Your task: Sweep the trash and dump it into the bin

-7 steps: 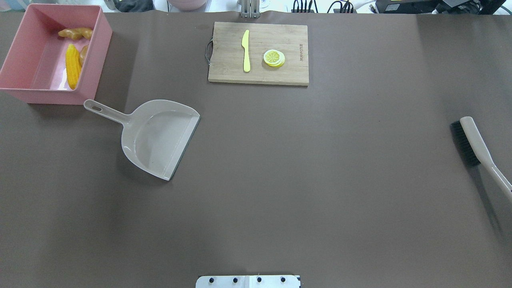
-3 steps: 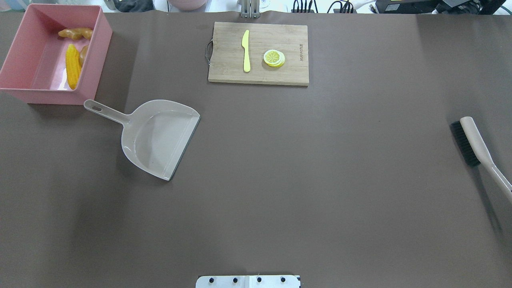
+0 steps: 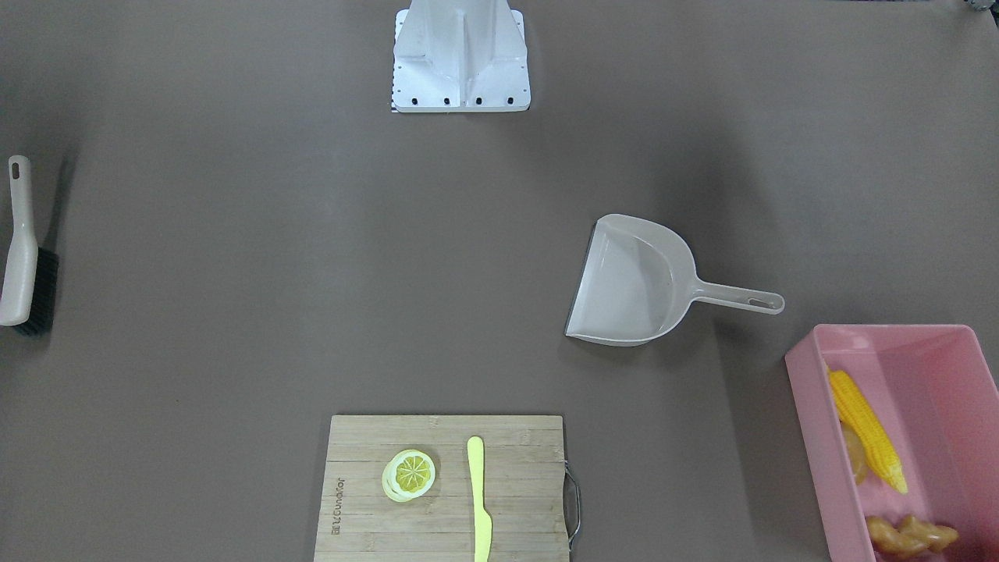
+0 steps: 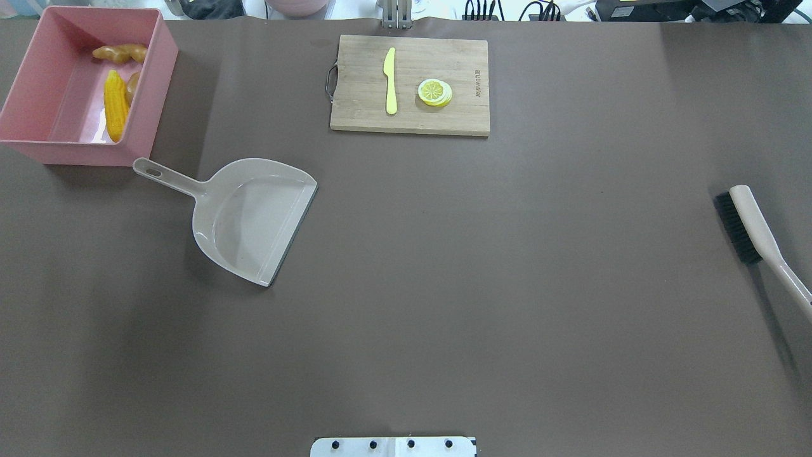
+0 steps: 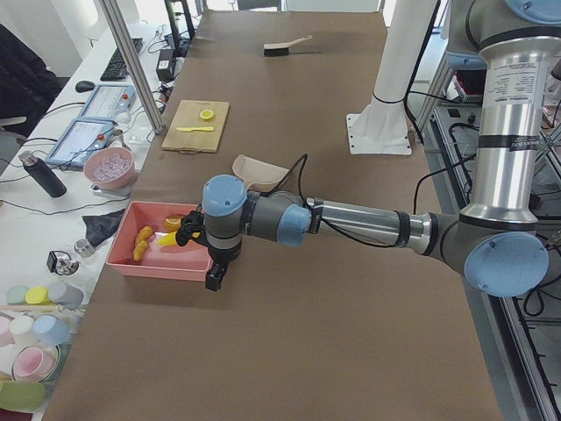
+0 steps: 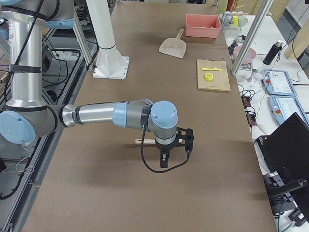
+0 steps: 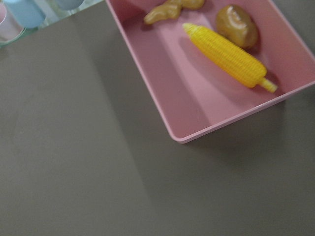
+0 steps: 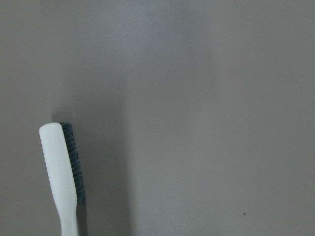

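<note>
The pink bin (image 4: 38,151) stands at the table's far left corner, also seen in the left wrist view (image 7: 147,83). Inside it lies the trash: the corn cob (image 4: 115,105) (image 7: 226,55), the potato (image 7: 237,25) and the ginger root (image 4: 120,52) (image 3: 909,537). An empty grey-beige dustpan (image 4: 254,219) rests on the table near the bin. My left gripper (image 5: 213,282) hangs beside the bin's outer wall. My right gripper (image 6: 164,162) hangs over the brush (image 4: 748,225) (image 8: 61,172) lying at the right edge. I cannot tell whether either gripper is open or shut.
A wooden cutting board (image 4: 409,120) at the back middle carries a yellow-green knife (image 4: 390,82) and a lemon slice (image 4: 434,92). The robot's white base (image 3: 460,62) stands at the near middle edge. Cups and desk items lie beyond the table's back edge.
</note>
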